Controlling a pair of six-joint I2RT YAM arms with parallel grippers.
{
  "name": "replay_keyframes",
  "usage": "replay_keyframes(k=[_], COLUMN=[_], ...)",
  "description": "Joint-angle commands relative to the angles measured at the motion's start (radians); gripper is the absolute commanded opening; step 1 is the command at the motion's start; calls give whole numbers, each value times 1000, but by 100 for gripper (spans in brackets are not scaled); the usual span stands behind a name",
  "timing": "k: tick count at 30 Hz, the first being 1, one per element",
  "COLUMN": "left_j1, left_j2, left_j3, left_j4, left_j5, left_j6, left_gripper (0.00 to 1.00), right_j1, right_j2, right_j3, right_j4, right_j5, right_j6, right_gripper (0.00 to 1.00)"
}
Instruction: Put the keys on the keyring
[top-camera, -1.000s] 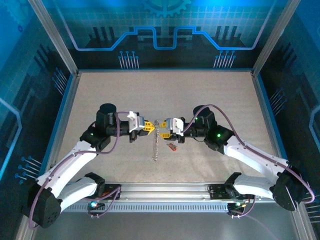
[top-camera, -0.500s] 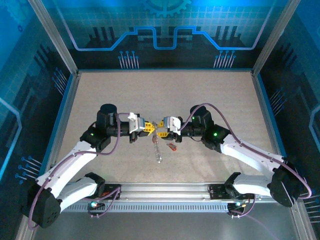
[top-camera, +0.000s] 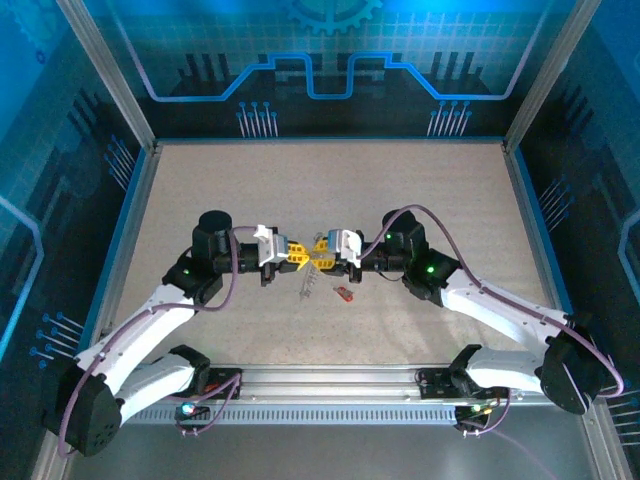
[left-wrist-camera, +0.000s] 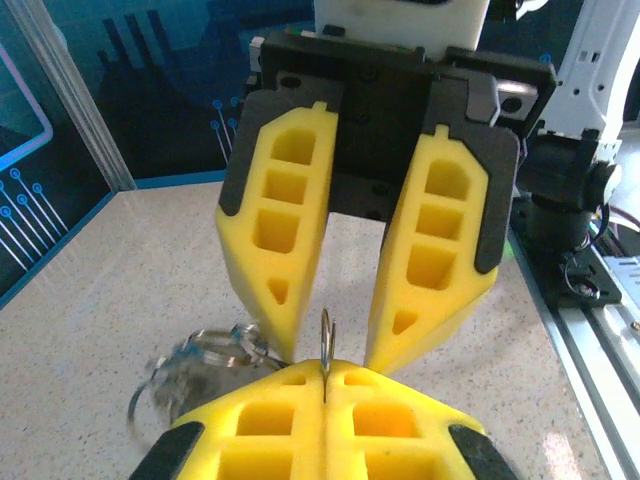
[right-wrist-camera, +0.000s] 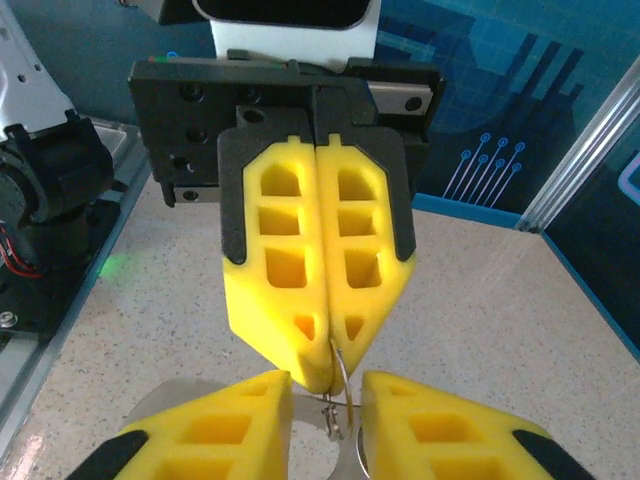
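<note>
Keyring (left-wrist-camera: 326, 332) — thin, silvery, edge-on; left end effector (left-wrist-camera: 325, 370) pinching.

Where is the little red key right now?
In the top view the red key lies on the table, just right of the keyring, near the right end effector.

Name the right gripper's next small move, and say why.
Probably close the right gripper on the keyring. The left gripper is shut on the ring's edge, and the right's fingers stand open on either side of it, not yet gripping. One key lies loose nearby.
</note>
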Motion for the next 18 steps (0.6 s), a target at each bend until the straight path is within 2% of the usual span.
replay_keyframes(k=[1, 8, 10, 12, 18], left_j1=[-8, -8, -8, -8, -8], left_j2=[-15, -12, -9, -1, 11], left_j3=[-6, -25, -31, -33, -31], left_j4=[107, 192, 210, 218, 220], left_j5=[68, 76, 75, 84, 92], left_j6=[-46, -100, -105, -109, -109], left_gripper=[0, 0, 0, 0, 0], right_j1=[11, 9, 9, 9, 9], right_j2=[-20, -47, -55, -57, -72], right_j3=[-29, -66, -78, -92, -103], right_j4=[71, 108, 128, 159, 199], right_j5=[31, 46, 49, 40, 29], right_j6=[30, 48, 62, 72, 74], right_gripper=[27, 22, 16, 14, 18])
